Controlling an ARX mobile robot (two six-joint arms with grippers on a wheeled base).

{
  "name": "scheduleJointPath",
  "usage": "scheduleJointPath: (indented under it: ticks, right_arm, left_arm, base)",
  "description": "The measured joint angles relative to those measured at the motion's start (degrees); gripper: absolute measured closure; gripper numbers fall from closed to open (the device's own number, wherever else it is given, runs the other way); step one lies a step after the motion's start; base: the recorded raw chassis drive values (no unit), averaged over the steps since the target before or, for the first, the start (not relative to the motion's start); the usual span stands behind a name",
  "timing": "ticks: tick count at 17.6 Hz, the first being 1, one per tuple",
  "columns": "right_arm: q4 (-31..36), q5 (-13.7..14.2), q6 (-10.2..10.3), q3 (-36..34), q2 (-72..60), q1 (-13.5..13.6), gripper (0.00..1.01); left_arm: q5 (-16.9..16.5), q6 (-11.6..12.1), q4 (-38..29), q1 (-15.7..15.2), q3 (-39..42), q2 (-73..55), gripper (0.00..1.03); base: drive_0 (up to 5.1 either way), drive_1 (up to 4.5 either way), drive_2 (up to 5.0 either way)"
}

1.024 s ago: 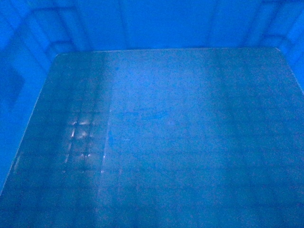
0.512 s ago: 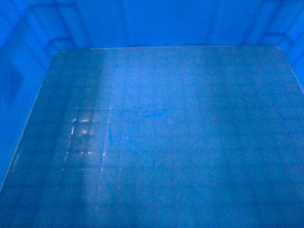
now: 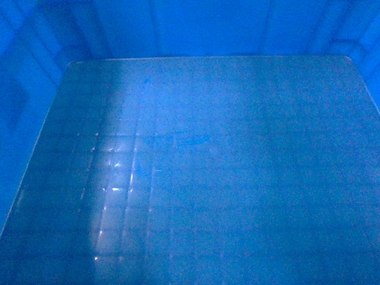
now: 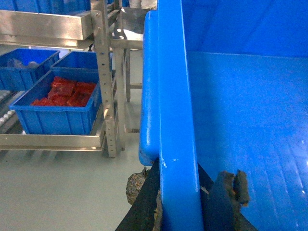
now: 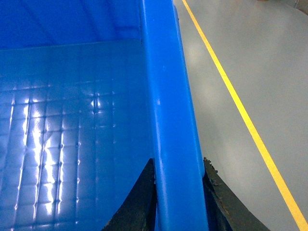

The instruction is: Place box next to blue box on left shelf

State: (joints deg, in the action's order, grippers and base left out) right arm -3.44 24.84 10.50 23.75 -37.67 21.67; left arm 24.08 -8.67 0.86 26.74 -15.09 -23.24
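I had the left gripper (image 4: pixel 180 204) and right gripper (image 5: pixel 178 192) each clamped over opposite rims of the box (image 3: pixel 196 166).

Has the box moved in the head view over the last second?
Barely. The box floor's far edge crept slightly up the head view. No fixed thing shows there, so real motion cannot be told.

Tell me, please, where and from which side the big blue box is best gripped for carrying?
By the thick rim lip of the box, one hand per side wall, fingers straddling it from above. The left hand and right hand already clamp opposite rims; the wide open top leaves nothing else graspable.
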Motion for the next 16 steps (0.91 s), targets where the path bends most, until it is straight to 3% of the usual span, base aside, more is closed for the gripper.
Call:
scheduleJointPath:
  ticks: [16]
  right_arm:
    - [-0.11,-0.02,0.00,0.00,-0.07,0.00,0.83]
  left_arm:
    - [-0.02,0.00,0.15,0.00,0.00,0.00,0.94]
  base:
    - [-5.0,2.43,2.4]
